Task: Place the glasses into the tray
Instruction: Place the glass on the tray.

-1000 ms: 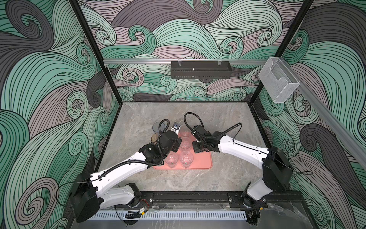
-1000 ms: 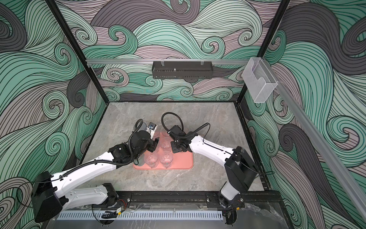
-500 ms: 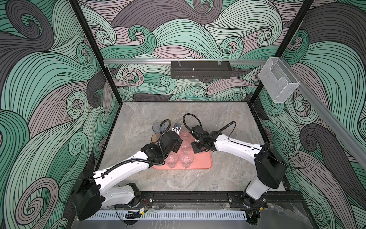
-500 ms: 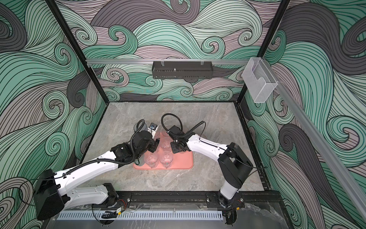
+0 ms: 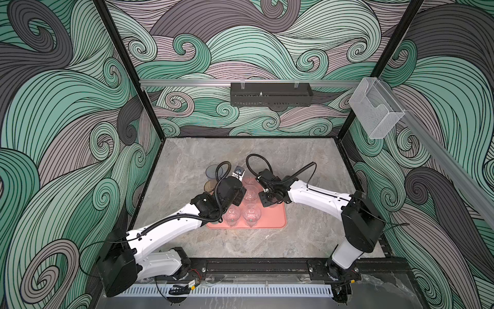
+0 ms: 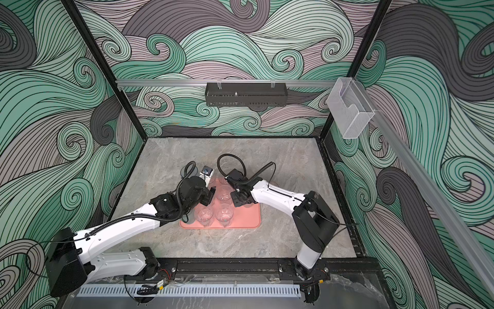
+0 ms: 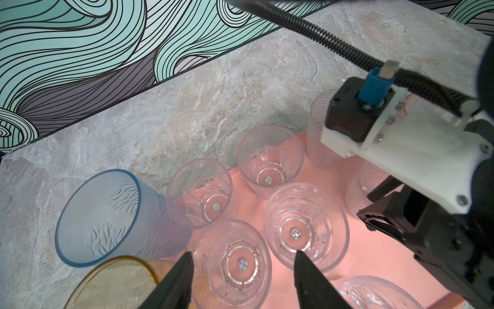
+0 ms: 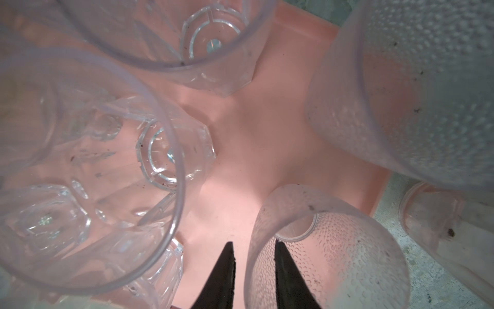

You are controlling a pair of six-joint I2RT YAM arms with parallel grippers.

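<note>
The right arm has drawn its elbow in toward the middle of the table over the last second, its wrist holding place above the far right of the tray; the left arm has scarcely shifted. Seen from the right wrist, the right gripper straddles the rim of a short dimpled glass standing on the tray. One finger is inside the cup and one outside. The jaws are parted, with a sliver of pink showing between the outer finger and the wall, so nothing is clamped. A taller dimpled glass stands beside it at the tray's edge, and a small pinkish glass sits just off the tray on the table. In the left wrist view the left gripper hangs above the clear glasses, its fingers spread wide and gripping nothing. Five of these faceted cups stand upright and close together on the tray in that view. In a top view four of them show between the two wrists. A blue glass and an orange glass stand upright by the tray's far-left corner, touching or nearly touching each other. Whether their bases rest on the tray or on the table cannot be told.
</note>
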